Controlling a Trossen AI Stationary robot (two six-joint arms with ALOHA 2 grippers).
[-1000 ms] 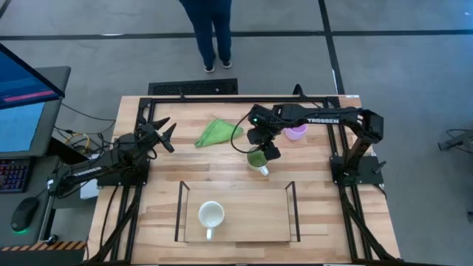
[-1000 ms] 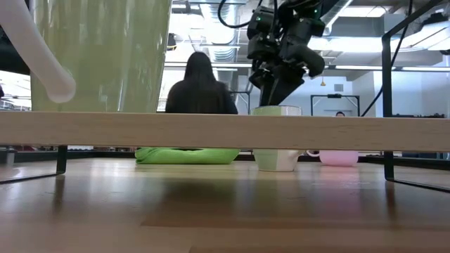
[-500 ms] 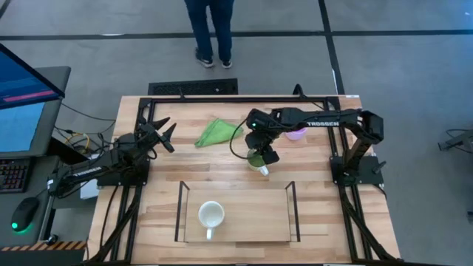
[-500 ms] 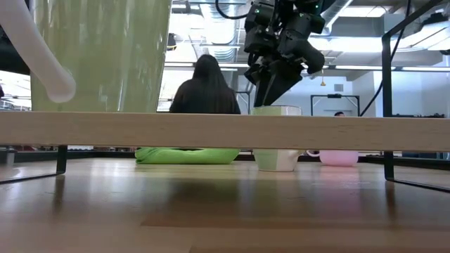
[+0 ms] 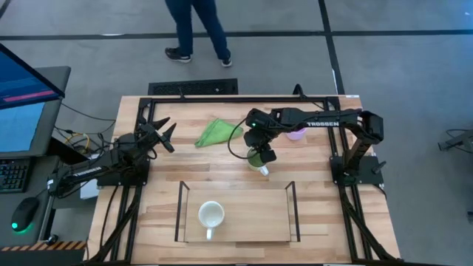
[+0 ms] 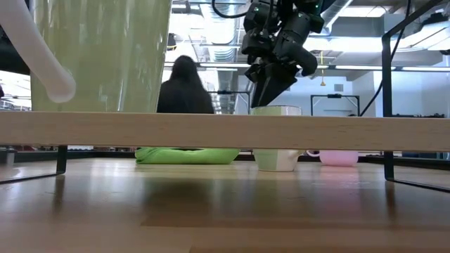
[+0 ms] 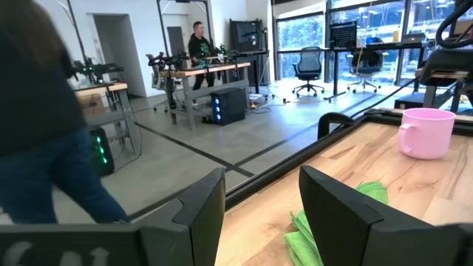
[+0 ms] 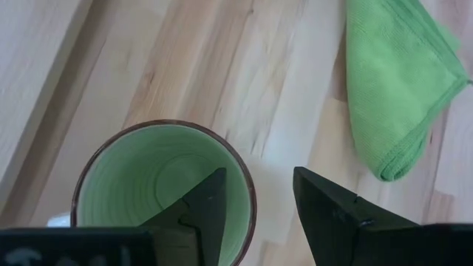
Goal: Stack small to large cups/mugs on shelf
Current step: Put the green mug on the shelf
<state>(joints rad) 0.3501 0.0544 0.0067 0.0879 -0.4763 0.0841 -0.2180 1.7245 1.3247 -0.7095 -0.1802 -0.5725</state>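
The green mug [image 5: 256, 160] stands upright on the table, its handle toward the near edge; it also shows in the low view [image 6: 276, 159] and the right wrist view [image 8: 148, 185]. My right gripper [image 8: 255, 214] is open just above its rim, one finger over the hollow and one outside the wall. The white mug [image 5: 211, 215] stands on the shelf's [image 5: 251, 218] clear top, at its left. The light purple mug [image 5: 297, 133] stands on the table behind the right arm. My left gripper [image 5: 164, 136] waits open at the table's left.
A green cloth [image 5: 216, 131] lies on the table at the far middle, left of the green mug. The shelf's black side frames [image 5: 181, 210] stand up near the front edge. A person [image 5: 198, 29] walks on the floor beyond the far edge.
My right gripper has shifted a little toward the table's left above the green mug, still open. The mug has stayed in place. The person beyond the table has walked toward the left.
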